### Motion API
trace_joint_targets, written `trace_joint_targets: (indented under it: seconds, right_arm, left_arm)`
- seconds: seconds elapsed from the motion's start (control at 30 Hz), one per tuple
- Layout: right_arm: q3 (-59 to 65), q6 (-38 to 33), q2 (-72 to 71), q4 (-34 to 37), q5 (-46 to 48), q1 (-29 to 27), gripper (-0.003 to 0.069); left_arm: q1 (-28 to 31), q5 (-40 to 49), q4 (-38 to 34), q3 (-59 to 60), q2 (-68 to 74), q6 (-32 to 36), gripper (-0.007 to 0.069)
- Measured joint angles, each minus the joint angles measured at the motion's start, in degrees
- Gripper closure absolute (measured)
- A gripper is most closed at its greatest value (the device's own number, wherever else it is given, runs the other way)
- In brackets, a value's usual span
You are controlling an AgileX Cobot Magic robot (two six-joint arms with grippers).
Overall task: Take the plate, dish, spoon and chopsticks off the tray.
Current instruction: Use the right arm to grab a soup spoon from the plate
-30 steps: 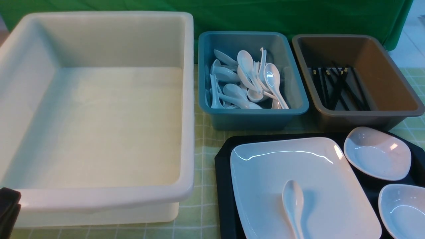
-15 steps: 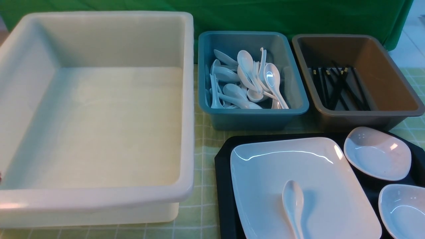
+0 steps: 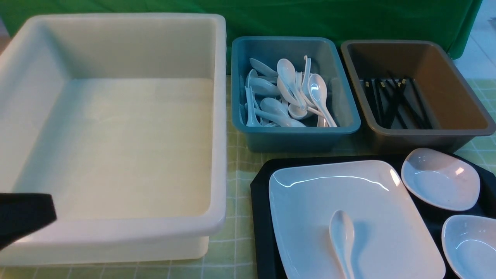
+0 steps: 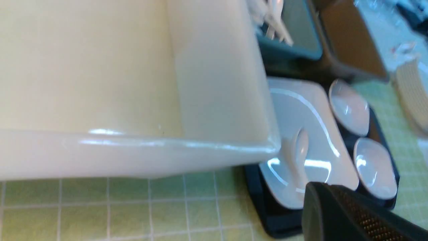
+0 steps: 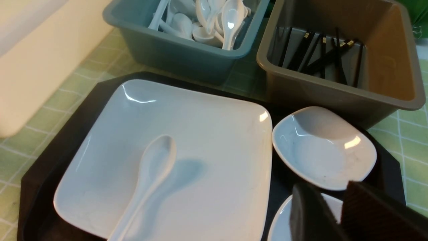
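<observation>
Now back in view before the white bin (image 3: 116, 229), left gripper (image 3: 43, 213), opening indiscernible.

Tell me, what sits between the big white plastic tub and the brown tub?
A blue rectangular plastic bin heaped with white spoons, in the front view.
</observation>
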Motion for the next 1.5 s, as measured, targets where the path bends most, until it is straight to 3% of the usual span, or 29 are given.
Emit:
trace_joint_targets:
  seconds: [0.33,0.8,1.0,1.17,1.33,1.5]
  right_arm:
    - [0.0,0.0,0.0,0.0,1.82,0.0,0.0491]
    - [-1.82,0.06,12.87,0.38,13.11,0.0,0.0457]
    - [-2.19,-0.67,23.43,7.42,13.03,0.0,0.0423]
    - [-2.24,-7.47,33.02,18.1,11.84,0.3,0.0386]
    - [-3.24,-9.21,44.13,21.34,9.89,4.01,0.0323]
    - [-10.02,-5.19,58.5,19.86,5.91,12.71,0.0253]
  left_arm:
    - [0.0,4.13,0.52,-4.05,16.43,2.64,0.0641]
    - [0.0,4.43,10.19,-11.52,25.08,-3.0,0.0599]
    - [0.0,4.1,16.61,-11.69,25.28,-7.93,0.0547]
    - [0.0,2.87,18.05,-11.74,25.28,-8.12,0.0487]
    - [0.0,2.09,18.28,-11.78,25.28,-7.95,0.0428]
    - [0.0,1.0,18.32,-11.78,25.28,-6.28,0.0375]
